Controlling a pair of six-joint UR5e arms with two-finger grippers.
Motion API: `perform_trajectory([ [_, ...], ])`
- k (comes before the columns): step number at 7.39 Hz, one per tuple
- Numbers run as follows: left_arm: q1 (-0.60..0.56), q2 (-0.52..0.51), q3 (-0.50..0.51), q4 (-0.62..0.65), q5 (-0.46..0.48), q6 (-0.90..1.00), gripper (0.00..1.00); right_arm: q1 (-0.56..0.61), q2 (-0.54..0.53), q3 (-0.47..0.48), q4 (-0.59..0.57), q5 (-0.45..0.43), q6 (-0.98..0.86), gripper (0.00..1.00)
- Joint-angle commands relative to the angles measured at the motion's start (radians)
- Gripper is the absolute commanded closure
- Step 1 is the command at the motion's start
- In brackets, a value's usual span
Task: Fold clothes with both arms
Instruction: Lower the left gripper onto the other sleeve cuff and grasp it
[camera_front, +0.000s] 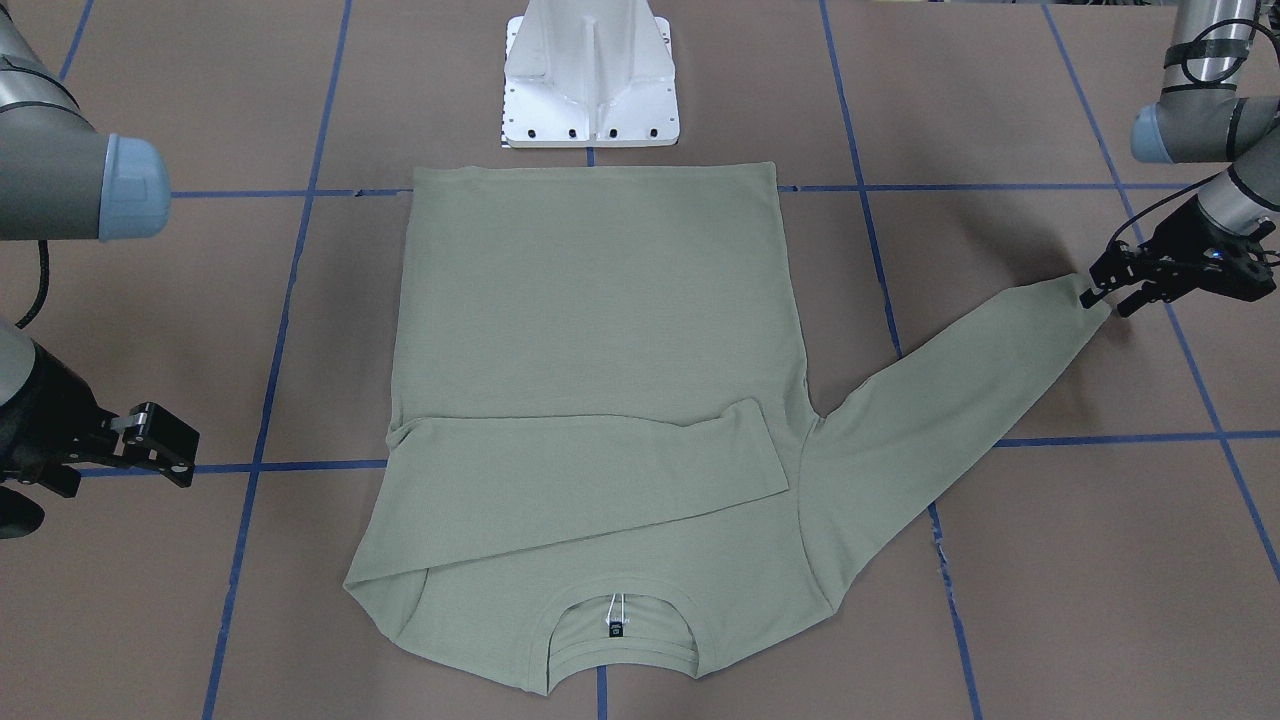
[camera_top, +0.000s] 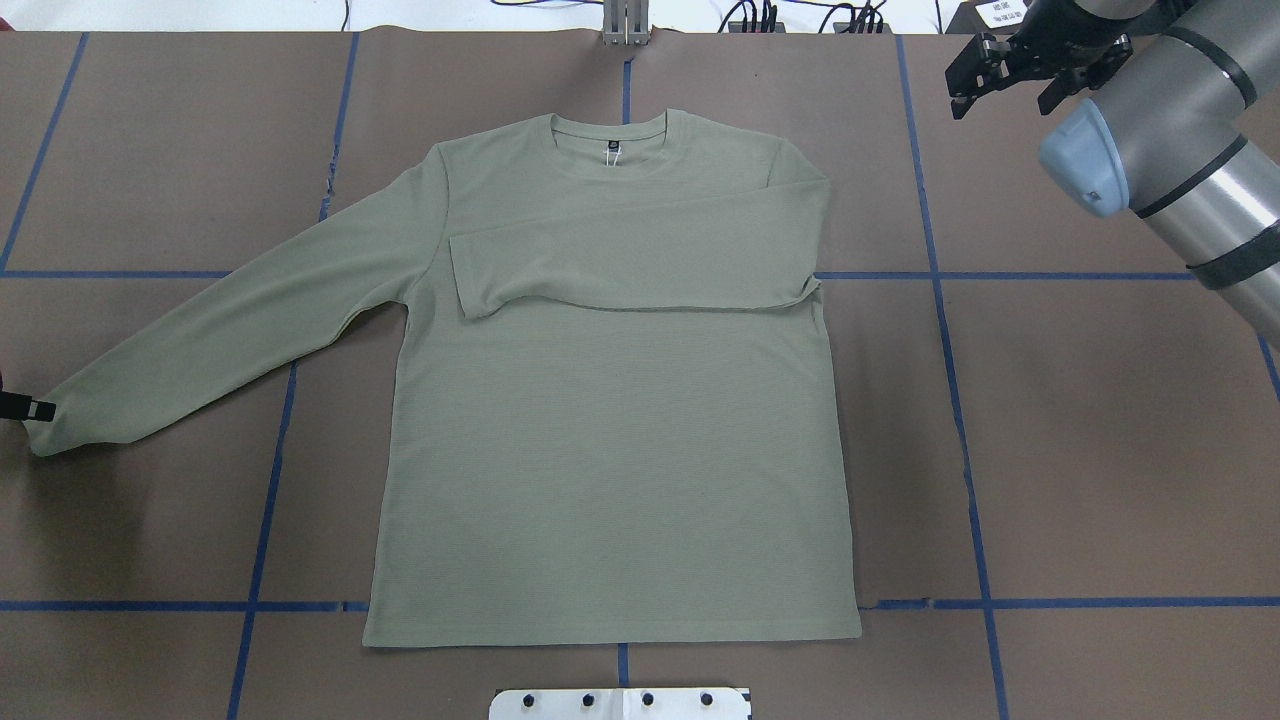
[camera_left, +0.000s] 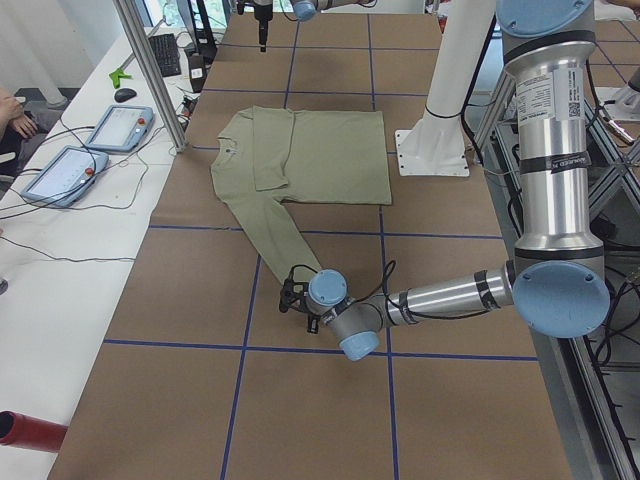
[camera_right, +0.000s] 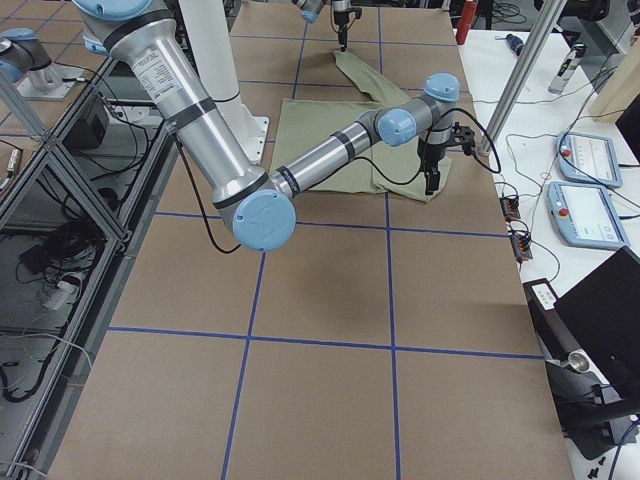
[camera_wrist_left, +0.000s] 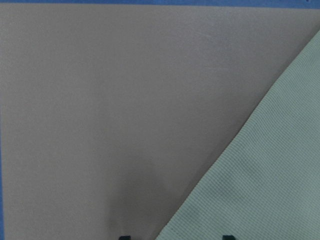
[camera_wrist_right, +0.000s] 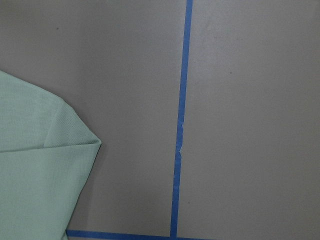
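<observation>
On a brown table (camera_top: 1100, 450) gridded with blue tape, a sage-green shirt (camera_top: 620, 450) lies flat at centre, its collar on the far side from the robot. The right-side sleeve (camera_top: 620, 270) is folded across the chest; the other sleeve (camera_top: 220, 340) stretches out left. The left gripper (camera_front: 1105, 305), fingers spread, sits at that sleeve's cuff, the cloth edge between its tips. The right gripper (camera_top: 1003, 105) hangs released at far right, apart from the cloth.

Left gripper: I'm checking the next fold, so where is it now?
In the front-facing view the left gripper is near the right edge, open at the cuff of the shirt's outstretched sleeve.
</observation>
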Motion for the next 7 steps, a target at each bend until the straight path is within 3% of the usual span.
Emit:
perform_trajectory([
  [1,0.003,0.0,0.0,-0.001,0.0,0.0,0.41,0.0,0.0,0.0,0.0,0.002,0.0,0.0],
  [6,0.013,0.0,0.0,-0.001,0.0,0.0,0.44,0.0,-0.003,0.0,0.0,0.002,0.0,0.0],
  [7,0.011,0.001,0.0,-0.002,0.0,-0.002,0.61,0.0,-0.003,0.0,0.0,0.002,0.0,0.0],
])
